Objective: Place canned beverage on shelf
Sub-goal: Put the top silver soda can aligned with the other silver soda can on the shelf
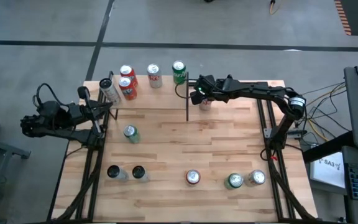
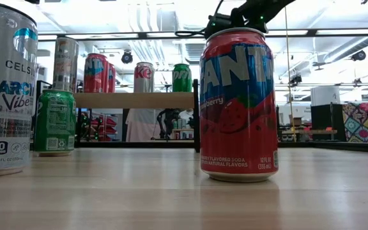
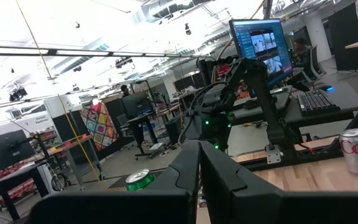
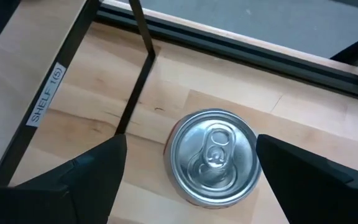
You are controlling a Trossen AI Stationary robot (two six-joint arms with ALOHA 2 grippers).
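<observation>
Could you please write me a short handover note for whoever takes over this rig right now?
Right gripper: open, poised directly above an upright can standing on the tabletop just beside the shelf, fingers either side of its top, not yet closed on it.
Left gripper: shut, empty, waiting at the table's left edge.
Shelf: at the table's far side, already carrying five cans.
Done: approach to the can.
Left: close on the can, lift it and set it on the shelf. Six more cans stand on the table.
</observation>
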